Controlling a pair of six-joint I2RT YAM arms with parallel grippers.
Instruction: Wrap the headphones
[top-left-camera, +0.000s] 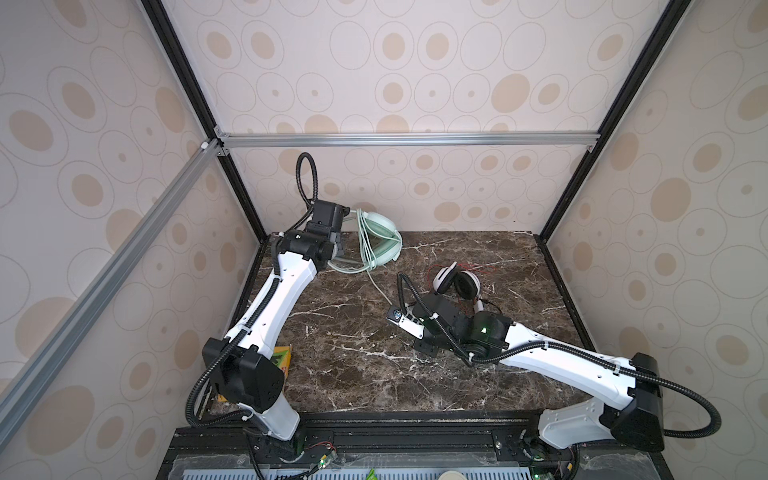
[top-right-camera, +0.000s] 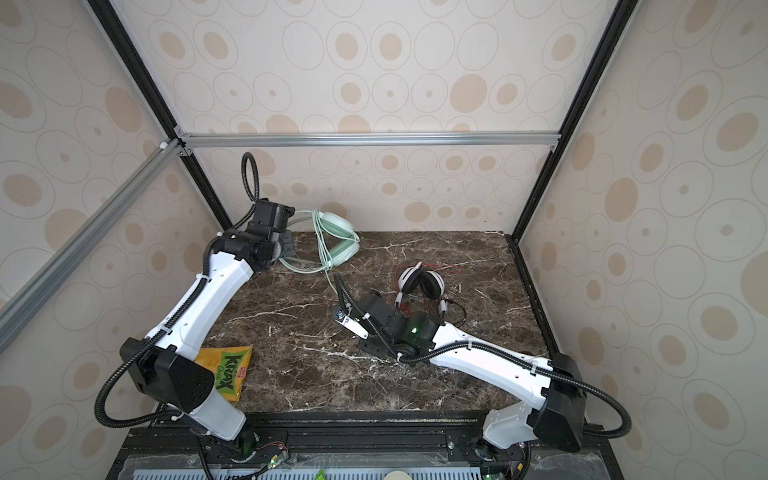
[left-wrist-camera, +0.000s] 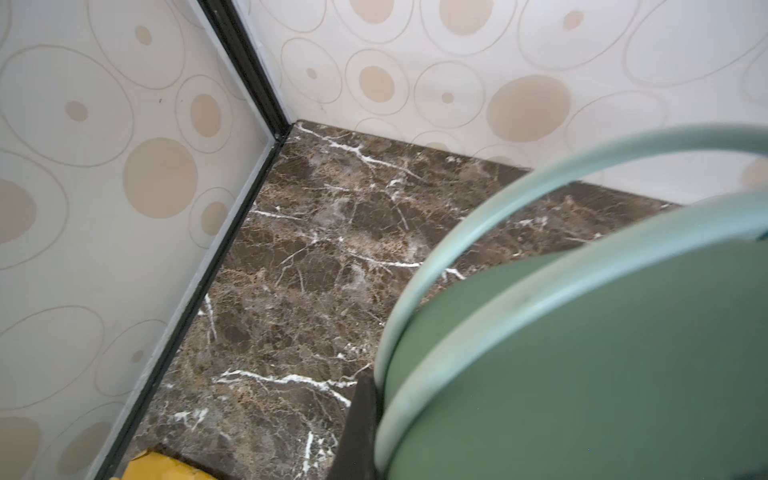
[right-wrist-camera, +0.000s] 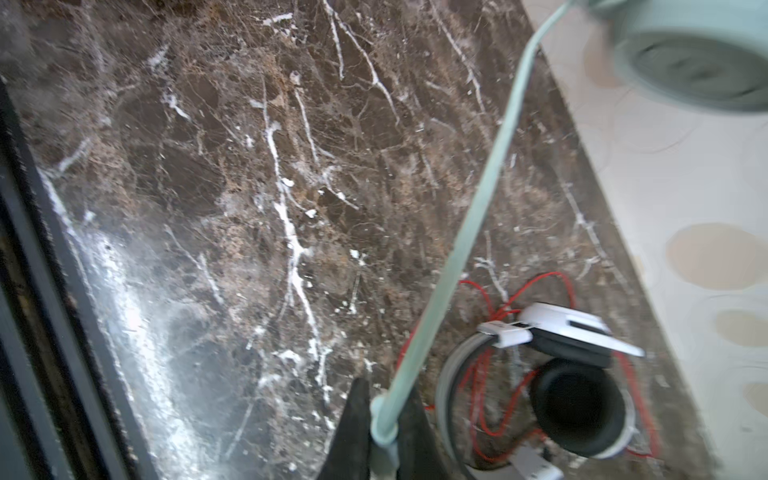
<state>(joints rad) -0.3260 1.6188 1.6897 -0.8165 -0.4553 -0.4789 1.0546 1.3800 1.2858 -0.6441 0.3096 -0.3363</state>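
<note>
The mint green headphones hang at the back left, with pale green cord looped around them several times. My left gripper is shut on them; only one finger shows beside the green band. A stretch of that cord runs taut to my right gripper, which is shut on its end. The white-and-black headphones lie on the table beside my right gripper, with their thin red cord loose around them.
A yellow snack bag lies at the table's front left, beside the left arm's base. The brown marble table is walled at the back and on both sides.
</note>
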